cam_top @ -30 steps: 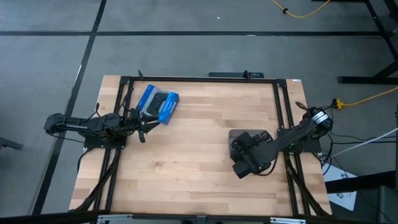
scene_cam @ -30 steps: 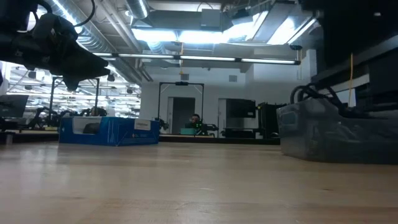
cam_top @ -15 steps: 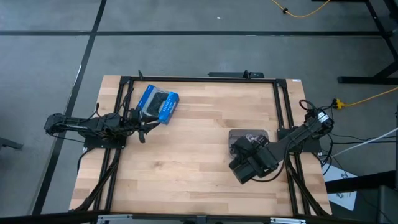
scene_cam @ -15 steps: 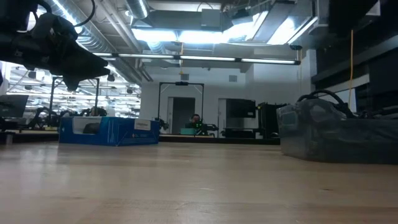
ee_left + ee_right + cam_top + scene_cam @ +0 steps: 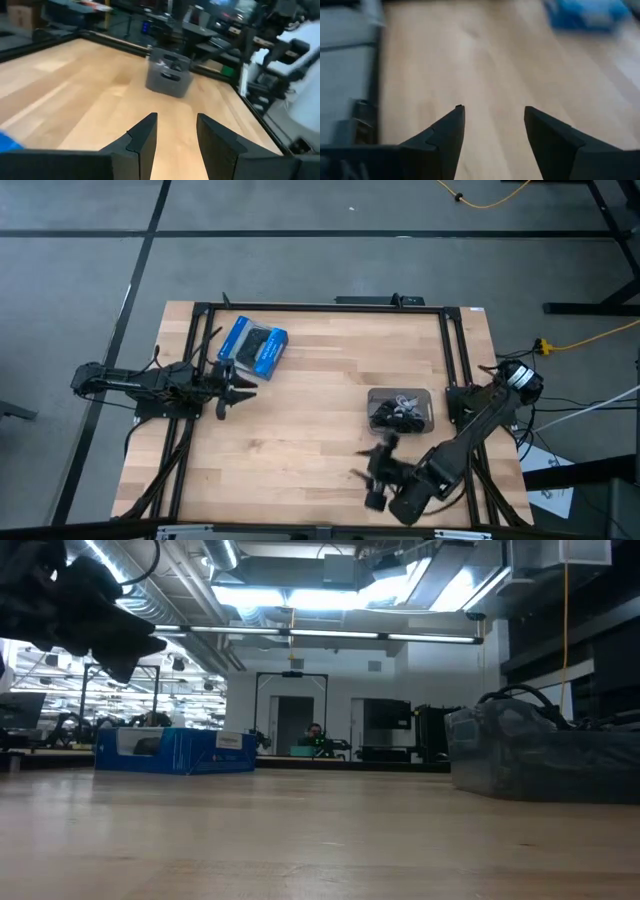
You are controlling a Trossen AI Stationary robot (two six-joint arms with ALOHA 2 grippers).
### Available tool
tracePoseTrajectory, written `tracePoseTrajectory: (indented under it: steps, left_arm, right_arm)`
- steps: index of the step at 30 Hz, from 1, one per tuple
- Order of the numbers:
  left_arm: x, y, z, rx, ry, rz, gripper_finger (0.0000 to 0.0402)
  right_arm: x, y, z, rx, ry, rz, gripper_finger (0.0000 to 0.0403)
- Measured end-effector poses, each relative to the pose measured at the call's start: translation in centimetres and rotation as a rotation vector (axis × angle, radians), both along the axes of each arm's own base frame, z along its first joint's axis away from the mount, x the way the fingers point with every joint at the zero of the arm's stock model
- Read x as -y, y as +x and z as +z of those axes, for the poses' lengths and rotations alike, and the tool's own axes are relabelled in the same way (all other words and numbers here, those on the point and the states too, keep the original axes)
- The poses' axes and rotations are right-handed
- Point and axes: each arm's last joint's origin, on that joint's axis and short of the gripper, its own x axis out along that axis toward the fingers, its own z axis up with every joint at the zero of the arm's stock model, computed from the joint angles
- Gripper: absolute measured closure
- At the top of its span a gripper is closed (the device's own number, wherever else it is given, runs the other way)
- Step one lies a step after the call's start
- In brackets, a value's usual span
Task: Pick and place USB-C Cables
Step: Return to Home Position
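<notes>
High view: right gripper (image 5: 373, 480) is hovering spread, empty, near the table's (image 5: 300, 435) front edge; retracting clear of the tray (image 5: 431, 411) seems wise. Left gripper (image 5: 236, 385) is waiting, spread, at the left edge.

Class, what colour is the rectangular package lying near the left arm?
The package is blue with a black middle, clearest in the high view.

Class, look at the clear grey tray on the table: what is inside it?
Inside the clear grey rectangular tray lie coiled USB-C cables, black ones and pale ones heaped together. Their number cannot be told: the upper coils cover whatever lies beneath.
</notes>
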Motion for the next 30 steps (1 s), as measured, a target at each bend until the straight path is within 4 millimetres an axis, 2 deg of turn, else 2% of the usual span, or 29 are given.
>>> tracePoseTrajectory:
  steps: [3,6,9,13,18,21,25,30]
  left_arm:
    - [0.0,0.0,0.0,0.0,0.035,-0.015,0.0271]
    - [-0.1,0.0,0.0,-0.001,0.039,0.043,0.0271]
    - [-0.2,0.0,0.0,-0.001,0.04,0.079,0.0271]
    - [-0.2,0.0,0.0,0.0,0.04,0.072,0.0271]
    - [-0.2,0.0,0.0,0.001,0.04,0.07,0.0271]
    - [-0.2,0.0,0.0,0.003,0.039,0.07,0.0271]
    - [-0.2,0.0,0.0,0.004,0.011,0.072,0.0271]
    - [-0.2,0.0,0.0,0.007,-0.028,0.075,0.0271]
  right_arm:
    - [-0.8,1.3,-1.0,0.128,-0.057,0.208,0.0194]
    - [0.1,2.6,-2.6,0.254,-0.033,0.461,0.0194]
    - [2.8,3.5,-4.2,0.39,0.066,0.611,0.0194]
    - [7.5,4.9,-5.1,0.493,0.23,0.666,0.0194]
    - [13.6,6.2,-2.5,0.521,0.392,0.738,0.0194]
    - [17.1,5.6,-0.3,0.52,0.417,0.755,0.0194]
    - [20.0,3.0,3.0,0.499,0.357,0.717,0.0194]
    - [20.8,-1.8,6.3,0.467,0.189,0.575,0.0194]
